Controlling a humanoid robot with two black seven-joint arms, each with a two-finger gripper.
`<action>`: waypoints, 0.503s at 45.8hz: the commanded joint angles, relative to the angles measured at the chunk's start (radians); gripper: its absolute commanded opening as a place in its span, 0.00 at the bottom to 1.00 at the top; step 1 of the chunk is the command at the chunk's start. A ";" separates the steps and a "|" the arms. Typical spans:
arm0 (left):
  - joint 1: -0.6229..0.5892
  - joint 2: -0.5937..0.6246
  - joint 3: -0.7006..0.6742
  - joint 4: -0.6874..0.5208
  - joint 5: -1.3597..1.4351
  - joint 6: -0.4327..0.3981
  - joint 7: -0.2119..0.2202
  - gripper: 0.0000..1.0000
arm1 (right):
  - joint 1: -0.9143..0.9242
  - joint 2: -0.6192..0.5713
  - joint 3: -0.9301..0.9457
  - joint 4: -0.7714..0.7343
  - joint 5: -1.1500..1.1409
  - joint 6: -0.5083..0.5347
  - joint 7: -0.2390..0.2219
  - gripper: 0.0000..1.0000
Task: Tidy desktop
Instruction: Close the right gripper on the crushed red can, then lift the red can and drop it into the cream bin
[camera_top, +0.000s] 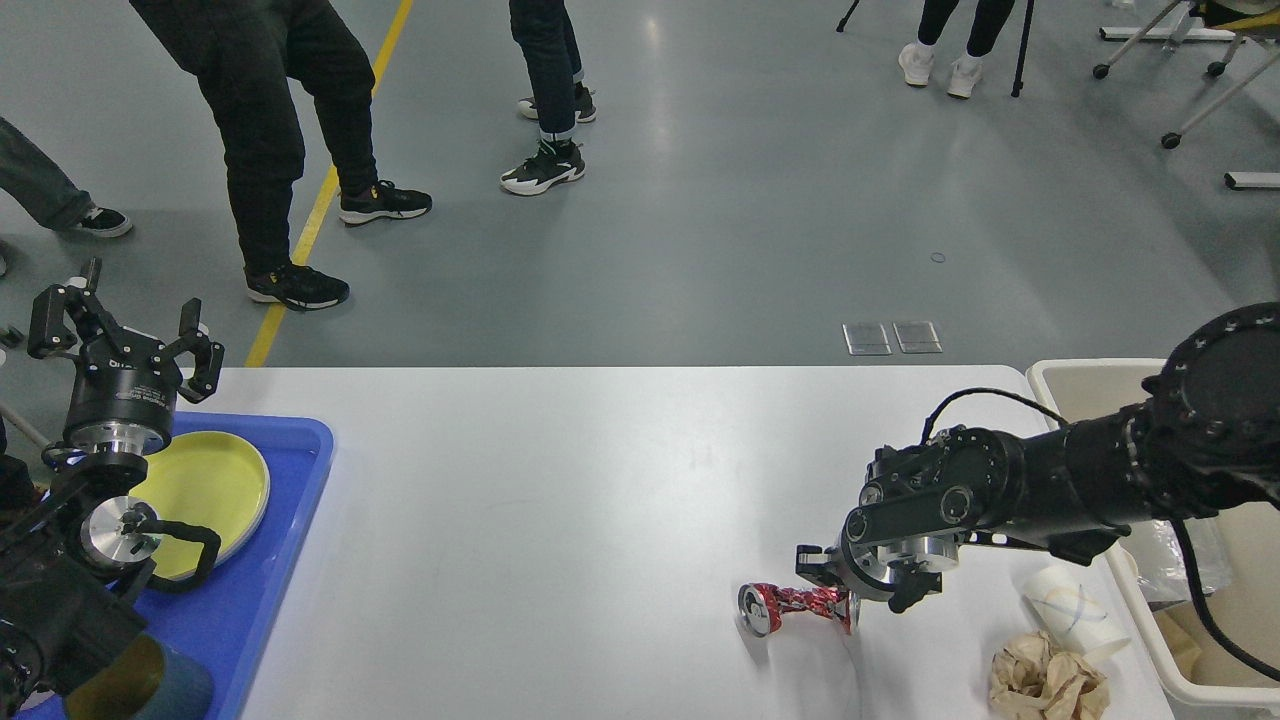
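The desktop (560, 500) is a wide white tabletop. A crushed red can (795, 604) lies on it at the front right. My right gripper (838, 592) points down over the can's right end; its fingers are dark and seen end-on, so I cannot tell whether they grip the can. A white paper cup (1072, 607) lies on its side to the right of the can, and a crumpled brown paper ball (1045, 685) sits in front of it. My left gripper (122, 318) stands raised and open above the far left edge, holding nothing.
A blue tray (270, 580) at the left holds a yellow plate (205, 490) and a dark cup (150, 685). A beige bin (1085, 385) stands past the table's right end. People stand on the floor beyond the table.
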 joint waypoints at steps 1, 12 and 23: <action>0.000 0.000 0.000 0.000 0.000 0.000 0.000 0.96 | 0.107 -0.058 0.005 0.069 0.001 0.013 0.000 0.09; 0.000 0.000 0.000 0.000 0.000 0.000 0.000 0.96 | 0.403 -0.275 0.078 0.186 0.007 0.139 0.000 0.09; 0.000 0.000 0.000 0.000 0.000 0.000 0.000 0.96 | 0.712 -0.473 0.138 0.169 0.086 0.323 0.003 0.09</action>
